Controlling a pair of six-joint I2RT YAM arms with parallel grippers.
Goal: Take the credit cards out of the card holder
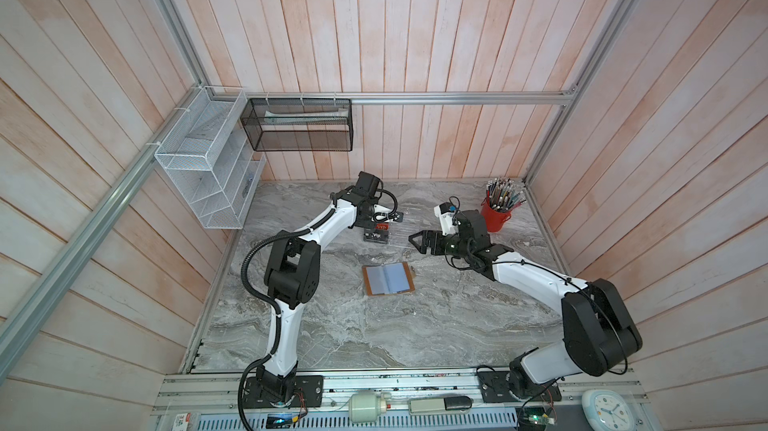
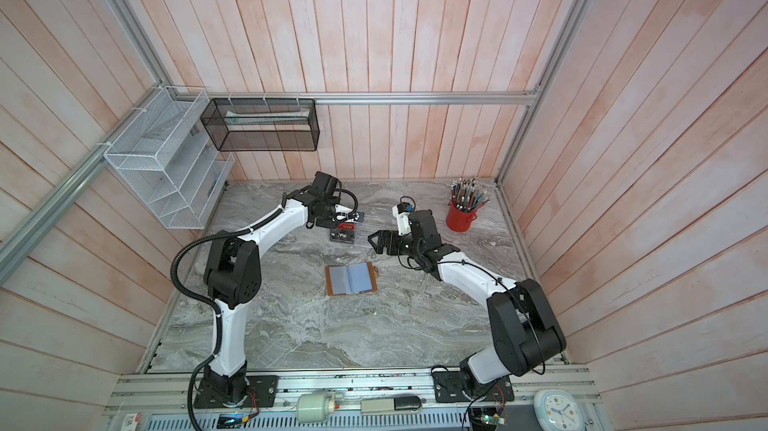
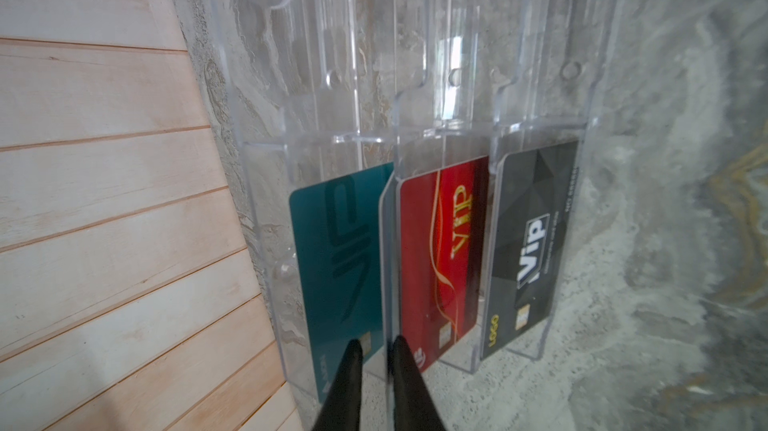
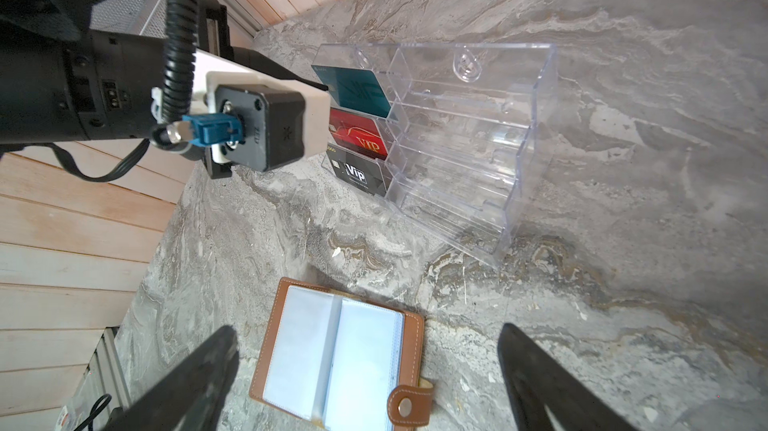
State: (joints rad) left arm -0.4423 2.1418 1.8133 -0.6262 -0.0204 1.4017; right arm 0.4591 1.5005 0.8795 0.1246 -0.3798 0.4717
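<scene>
Reaching in from the left, your left arm stretches its white forearm across the back of the grey marble-patterned counter (image 1: 374,325), with the wrist tipped down at the clear acrylic stepped rack (image 4: 498,138). The left end effector (image 3: 377,348) has its two black fingers a narrow gap apart, released rather than clamped. That gap straddles one corner of the teal plastic card (image 3: 336,258) printed "VIP", and you cannot tell whether either finger touches it. Your right arm folds in from the front right, its forearm pointing towards the middle of the counter. The right end effector (image 4: 365,329) hangs over the counter with its fingers spread wide, grasping nothing.

All three cards stand in one end column of the rack, each in its own step. The teal card is at the back, the red card (image 3: 440,250) with gold "VIP" lettering is in the middle step, and the black card (image 3: 532,242) with white "Vip" lettering is at the front.

The tan-brown leather card holder (image 1: 388,278) lies open flat like a book in the middle of the counter. Its pale clear sleeves face up and its snap strap (image 4: 405,404) sticks out on the right side. It lies nearer the front than the rack and well apart from the left end effector. The right end effector is near it, just behind its strap side. In the right wrist view the card holder shows between the spread fingers.
</scene>
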